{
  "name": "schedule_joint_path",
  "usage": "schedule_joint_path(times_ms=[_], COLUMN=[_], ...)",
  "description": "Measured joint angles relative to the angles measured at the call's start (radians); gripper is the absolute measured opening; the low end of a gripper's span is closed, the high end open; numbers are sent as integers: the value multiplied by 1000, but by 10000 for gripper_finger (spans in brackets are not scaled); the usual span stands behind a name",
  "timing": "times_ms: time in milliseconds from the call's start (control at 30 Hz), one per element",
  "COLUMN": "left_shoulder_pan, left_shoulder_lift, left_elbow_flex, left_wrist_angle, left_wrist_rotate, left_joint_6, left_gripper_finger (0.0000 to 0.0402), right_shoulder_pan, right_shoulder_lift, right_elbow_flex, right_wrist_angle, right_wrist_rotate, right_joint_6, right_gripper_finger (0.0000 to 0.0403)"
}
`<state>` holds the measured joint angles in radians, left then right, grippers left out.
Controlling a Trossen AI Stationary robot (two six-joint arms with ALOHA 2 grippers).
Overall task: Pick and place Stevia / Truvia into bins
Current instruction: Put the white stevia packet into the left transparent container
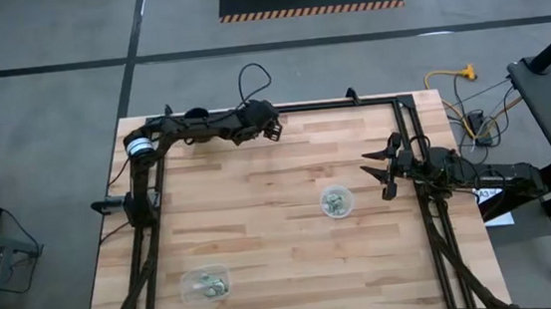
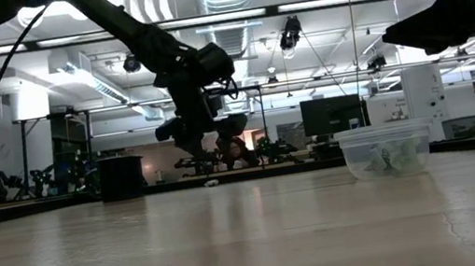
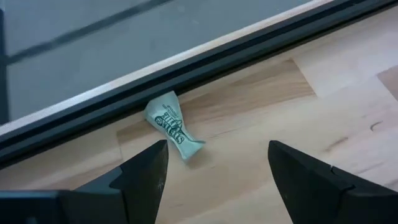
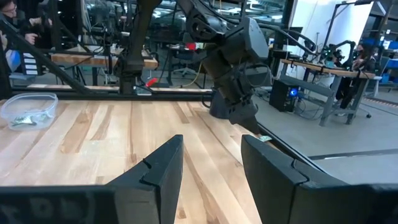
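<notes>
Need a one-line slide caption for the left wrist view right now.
Left tool open above a crumpled Stevia packet lying against the table's black edge rail.

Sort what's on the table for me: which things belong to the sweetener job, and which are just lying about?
Job:
- loose Stevia packet against the far edge rail, under the open left gripper
- round bin, packets inside
- rectangular bin, packets inside

Lying about:
- dark cup at the far edge
- yellow cable on the floor
</notes>
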<state>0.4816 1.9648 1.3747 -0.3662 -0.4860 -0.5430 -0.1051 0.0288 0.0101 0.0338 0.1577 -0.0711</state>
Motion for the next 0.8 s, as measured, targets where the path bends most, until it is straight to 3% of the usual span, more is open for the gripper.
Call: schedule_joint_path(times_ms=[333,800], left_shoulder_pan=[54,101], left_shoulder_lift=[2,14], left_elbow_flex=[-82,-90], left_wrist_angle=[104,131], left_wrist_rotate=[81,96], left_joint_6=[-2,-18], left_gripper_finger=[258,258], right_shoulder_pan=[0,0], right_shoulder_lift=[0,0], right_elbow_flex=[0,0], right_wrist_angle=[0,0], right_wrist_rotate=[0,0], right_joint_6=[0,0], right_gripper_finger=[153,153])
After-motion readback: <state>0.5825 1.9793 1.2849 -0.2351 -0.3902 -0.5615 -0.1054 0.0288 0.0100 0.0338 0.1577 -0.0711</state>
